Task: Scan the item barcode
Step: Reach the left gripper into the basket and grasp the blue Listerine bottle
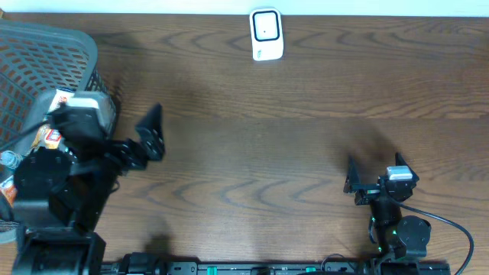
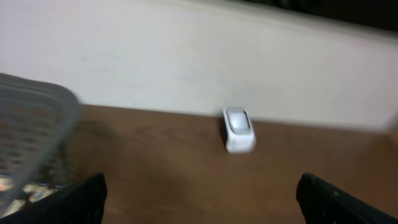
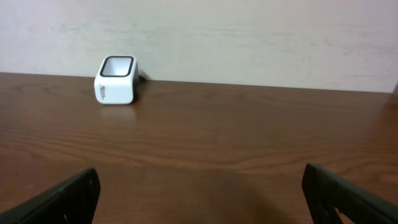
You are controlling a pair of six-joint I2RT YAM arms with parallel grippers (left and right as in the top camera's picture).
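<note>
Two grippers, both mine, both empty. My left gripper (image 1: 153, 134) hangs over the left part of the brown wood-grain worktop (image 1: 306, 130), just beside the grey plastic mesh basket (image 1: 46, 57) that fills the far-left corner. Its jaws stand wide apart with nothing between them. In the left wrist view, which is blurred, my left gripper (image 2: 208, 205) shows only as two dark fingertips (image 2: 81, 202) at the bottom corners, with bare wood between them.

My right gripper (image 1: 374, 169) sits near the worktop's near edge, towards the right. Its jaws are also spread as wide as they go and hold nothing. In the right wrist view my right gripper (image 3: 199, 199) frames open tabletop.

The items to be scanned are printed packets (image 1: 50, 137) lying inside the basket, partly hidden under my left arm. Through the basket's wall (image 2: 31, 124) they show only as a smear of colour (image 2: 28, 190). I cannot make out any barcode on them.

The white box-shaped barcode scanner (image 1: 267, 34) stands at the far edge of the worktop, a little right of its middle and well apart from both grippers. Its dark-rimmed window (image 3: 117, 65) tilts upward. Both wrist views look towards the scanner (image 2: 239, 129), with the pale wall (image 3: 249, 37) rising close behind it.
</note>
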